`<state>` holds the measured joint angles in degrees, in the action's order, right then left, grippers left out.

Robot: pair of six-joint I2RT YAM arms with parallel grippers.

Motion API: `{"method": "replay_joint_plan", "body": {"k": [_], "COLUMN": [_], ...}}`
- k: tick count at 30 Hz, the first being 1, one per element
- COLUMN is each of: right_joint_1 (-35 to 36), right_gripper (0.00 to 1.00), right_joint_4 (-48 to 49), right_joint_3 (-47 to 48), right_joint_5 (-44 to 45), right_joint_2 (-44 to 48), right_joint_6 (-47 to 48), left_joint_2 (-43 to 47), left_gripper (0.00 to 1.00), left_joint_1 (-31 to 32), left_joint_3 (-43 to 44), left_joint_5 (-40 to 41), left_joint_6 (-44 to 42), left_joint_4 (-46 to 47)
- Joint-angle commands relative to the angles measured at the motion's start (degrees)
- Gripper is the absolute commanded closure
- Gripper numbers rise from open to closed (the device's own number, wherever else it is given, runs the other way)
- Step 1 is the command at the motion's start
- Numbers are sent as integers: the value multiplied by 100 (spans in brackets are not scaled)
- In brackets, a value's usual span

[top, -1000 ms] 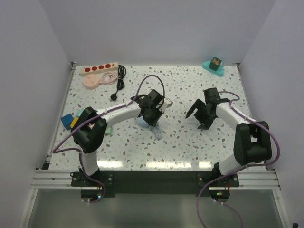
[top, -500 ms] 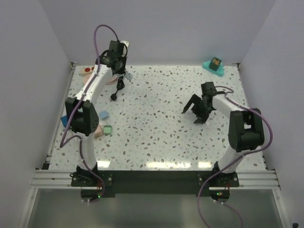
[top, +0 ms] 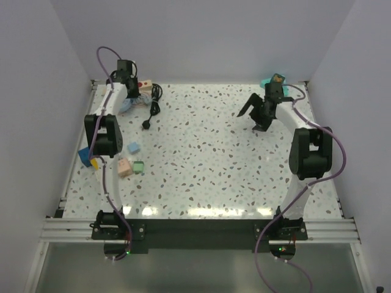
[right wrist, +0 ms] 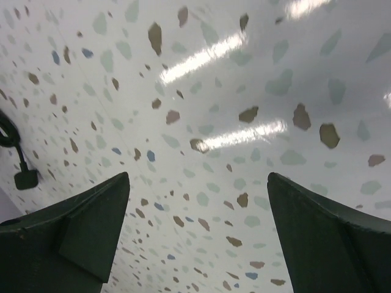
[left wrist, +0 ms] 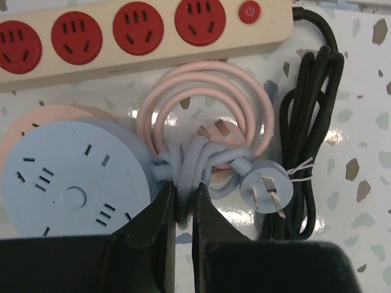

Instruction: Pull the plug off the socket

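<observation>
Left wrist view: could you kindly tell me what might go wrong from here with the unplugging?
1. The left gripper is shut on the light-blue cable, which is bundled on top of the pink cable. Lifting could drag both, and perhaps the light-blue disc.
2. The socket shows four empty outlets and the plug lies loose on the table, so pulling here likely unplugs nothing.

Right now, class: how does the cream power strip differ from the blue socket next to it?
The power strip is long and narrow; the blue socket is a round disc. The strip is cream with red outlets; the blue socket is pale blue all over. The blue socket sits on a pink disc; the strip does not. Both show empty plug slots.
</observation>
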<state>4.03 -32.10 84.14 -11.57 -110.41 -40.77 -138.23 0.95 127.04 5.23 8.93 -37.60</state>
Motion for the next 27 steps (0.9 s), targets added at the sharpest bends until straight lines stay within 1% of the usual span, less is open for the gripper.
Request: {"method": "replay_joint_plan", "body": {"k": [1,2,3,4,6,7,8,9,11,13,15,17,18,20,21,23,24,25,26,27], "right_joint_1": [-306,-376,-560,-631,-824,-877,-965,-1001,-1053,-1124,-1176,-1177,-1177,-1177,-1177,-1177,-1168,-1159,-1116,-1089], "right_gripper": [1,1,1,1,1,1,1,1,1,1,1,1,1,1,1,1,1,1,1,1], "right_joint_4": [90,107,107,116,282,353,414,432,615,661,1011,1126,1179,1197,1206,1406,1591,2115,2390,2549], "right_joint_3": [620,717,857,920,1086,1157,1227,1419,1596,1956,2280,2650,3061,3511,3913,4223,4155,4015,3675,3628], "right_joint_5": [252,269,391,506,647,830,919,1033,1244,1463,1482,1597,1649,1711,1798,2017,2106,2237,2473,2571], "right_joint_2": [-208,-261,-314,-393,-464,-560,-613,-674,-911,-1122,-1412,-1797,-1930,-2255,-2544,-2739,-2766,-2732,-2679,-2696], "right_joint_6": [96,-17,-97,-158,-360,-405,-509,-571,-677,-791,-818,-679,-582,-267,-143,164,253,419,517,605], "left_joint_2": [191,200,244,270,471,569,683,927,1166,1404,1693,1939,2193,2580,2687,2906,2942,2960,2995,3004], "left_gripper": [99,93,86,65,41,15,2,0,0,0,0,0,0,0,0,0,0,0,0,0], "left_joint_1": [-86,-95,-95,-95,-95,-95,-95,-95,-95,-95,-95,-95,-95,-95,-95,-16,36,150,195,238], "left_joint_3": [-126,-171,-215,-319,-487,-722,-847,-970,-1216,-1174,-1217,-1558,-1716,-2340,-2707,-2974,-3088,-3107,-3150,-3194], "left_joint_5": [-32,-31,-40,-101,-145,-198,-198,-198,-225,-321,-496,-952,-1224,-1594,-1805,-1946,-1965,-1956,-1965,-2017], "left_joint_6": [109,135,162,179,249,276,328,346,416,522,680,881,970,1206,1269,1278,1235,1164,1138,1111], "left_joint_4": [736,763,790,807,904,956,1035,1079,1115,914,869,1009,1088,1421,1510,1660,1642,1547,1537,1511]}}
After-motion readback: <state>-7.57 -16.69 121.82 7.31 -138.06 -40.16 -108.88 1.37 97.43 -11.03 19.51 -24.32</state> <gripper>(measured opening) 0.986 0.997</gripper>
